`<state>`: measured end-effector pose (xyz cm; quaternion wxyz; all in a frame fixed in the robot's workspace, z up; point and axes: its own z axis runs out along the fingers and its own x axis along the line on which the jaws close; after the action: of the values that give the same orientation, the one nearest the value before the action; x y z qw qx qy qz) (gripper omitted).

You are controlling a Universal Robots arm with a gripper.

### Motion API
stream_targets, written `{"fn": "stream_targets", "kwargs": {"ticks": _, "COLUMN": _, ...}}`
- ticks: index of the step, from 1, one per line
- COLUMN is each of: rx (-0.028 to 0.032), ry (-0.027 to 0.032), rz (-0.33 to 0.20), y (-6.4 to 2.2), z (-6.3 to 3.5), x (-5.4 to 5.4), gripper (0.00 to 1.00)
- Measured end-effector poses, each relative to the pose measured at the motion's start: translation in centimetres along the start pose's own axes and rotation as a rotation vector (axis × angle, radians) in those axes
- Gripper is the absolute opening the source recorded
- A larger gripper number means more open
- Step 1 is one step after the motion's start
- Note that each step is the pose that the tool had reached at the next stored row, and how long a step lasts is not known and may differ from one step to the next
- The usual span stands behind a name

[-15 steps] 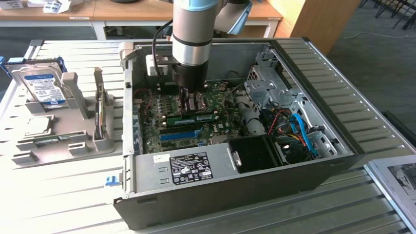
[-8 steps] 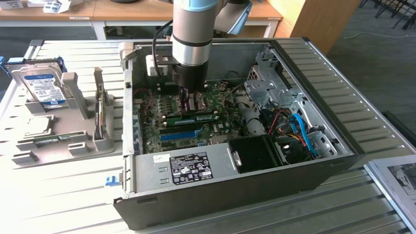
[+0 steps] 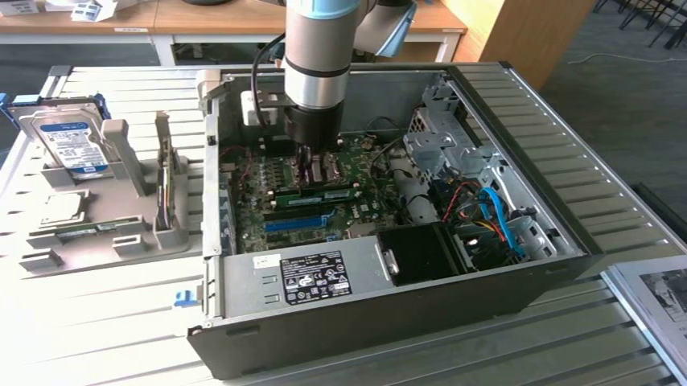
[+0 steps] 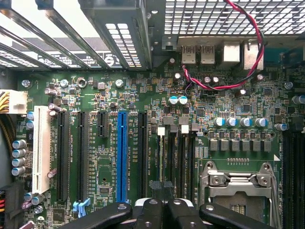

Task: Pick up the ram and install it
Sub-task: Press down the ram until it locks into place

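No word or number can be made out with certainty. In the exterior view, a black label (image 3: 312, 275) with white print sits on the silver power supply (image 3: 290, 281) at the lower middle of the frame, its lines too small to read. Beside it a small white sticker (image 3: 259, 260) carries an illegible dark mark. At the upper left, the hard drive (image 3: 69, 143) bears a blue-white label whose print cannot be read. In the wrist view, fine white markings on the motherboard (image 4: 157, 95) run beside the blue slot (image 4: 122, 155), also unreadable.
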<state>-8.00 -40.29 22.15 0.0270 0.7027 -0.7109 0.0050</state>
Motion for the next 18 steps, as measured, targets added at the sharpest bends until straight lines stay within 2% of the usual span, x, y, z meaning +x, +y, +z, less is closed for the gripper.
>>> {"fn": "stream_targets", "kwargs": {"ticks": 18, "rx": 0.0010, "ry": -0.0011, "rz": 0.000, "y": -0.01, "z": -0.09, "x": -0.01, "gripper": 0.10}}
